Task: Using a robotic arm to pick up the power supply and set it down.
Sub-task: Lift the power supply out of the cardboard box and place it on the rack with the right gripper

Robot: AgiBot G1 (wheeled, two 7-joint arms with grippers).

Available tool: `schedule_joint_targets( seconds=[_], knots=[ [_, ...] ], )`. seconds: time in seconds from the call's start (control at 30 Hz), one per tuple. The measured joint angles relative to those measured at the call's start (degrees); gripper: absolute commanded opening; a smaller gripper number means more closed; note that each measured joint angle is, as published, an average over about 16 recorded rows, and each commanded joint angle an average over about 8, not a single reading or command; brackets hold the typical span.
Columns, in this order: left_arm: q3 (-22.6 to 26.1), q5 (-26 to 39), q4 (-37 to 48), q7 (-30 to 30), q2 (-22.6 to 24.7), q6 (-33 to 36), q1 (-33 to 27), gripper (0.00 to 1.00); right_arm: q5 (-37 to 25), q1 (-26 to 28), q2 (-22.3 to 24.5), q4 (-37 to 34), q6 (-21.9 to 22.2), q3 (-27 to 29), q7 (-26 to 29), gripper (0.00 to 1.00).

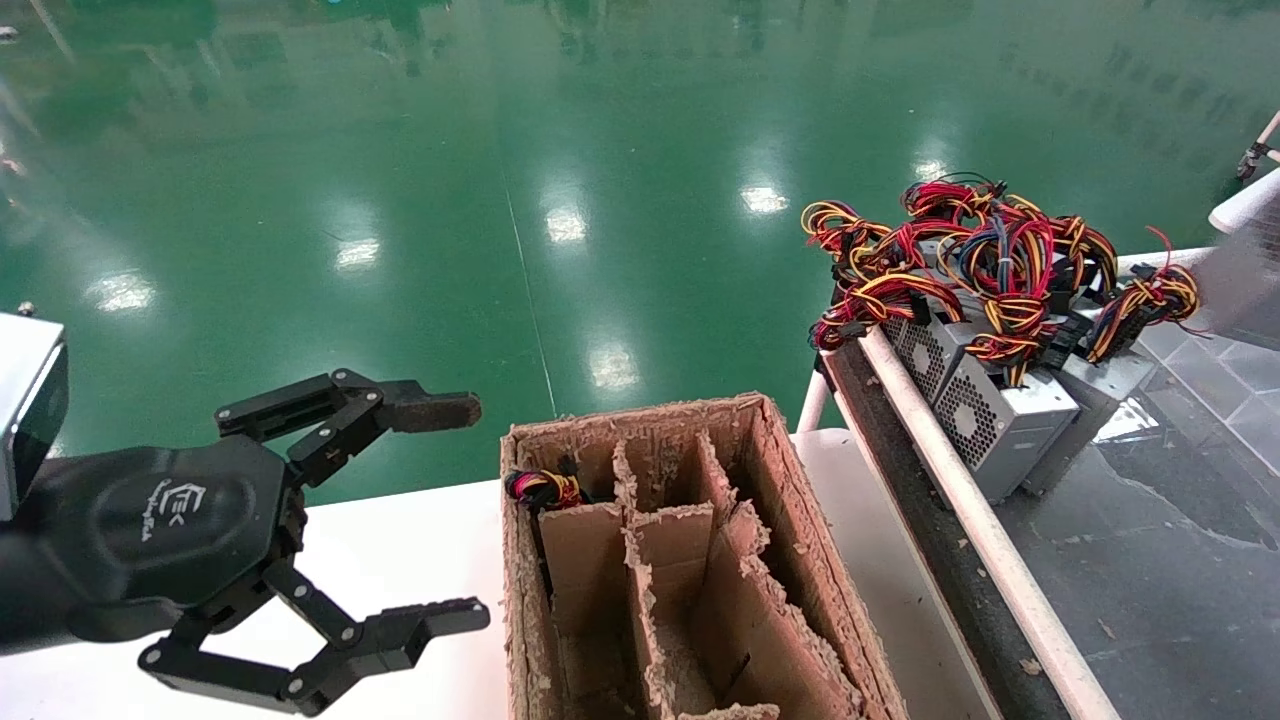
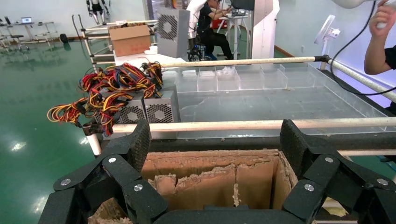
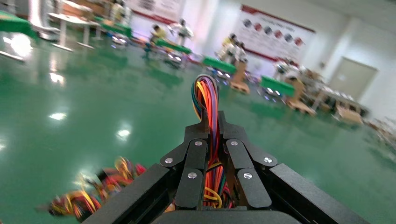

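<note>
A white logo mark with a line of small script beneath it is printed on the black body of the left gripper [image 1: 455, 515], at the 8 o'clock position in the head view; its characters are too small to read. No other text, number or sign is legible.

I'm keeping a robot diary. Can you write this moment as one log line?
left gripper: open, beside box | right gripper: shut on wires, held in the air | power supplies: on side table
</note>
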Motion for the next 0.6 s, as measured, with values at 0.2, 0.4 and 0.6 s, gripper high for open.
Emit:
schedule_joint_targets(
  seconds=[0.2,0.4,0.6],
  knots=[
    [0.00,0.00,0.00,0.00,0.00,0.00,0.00,1.00,-0.25,-2.87,1.51,-5.82,0.29,0.38,-3.26,0.00],
    [0.00,0.00,0.00,0.00,0.00,0.00,0.00,1.00,-1.14,-5.02,-0.11,-11.06,1.41,-0.15,-6.16,0.00],
    [0.00,0.00,0.00,0.00,0.00,0.00,0.00,1.00,-2.56,-5.01,-3.30,-15.20,2.95,-1.17,-8.14,0.00]
  ],
)
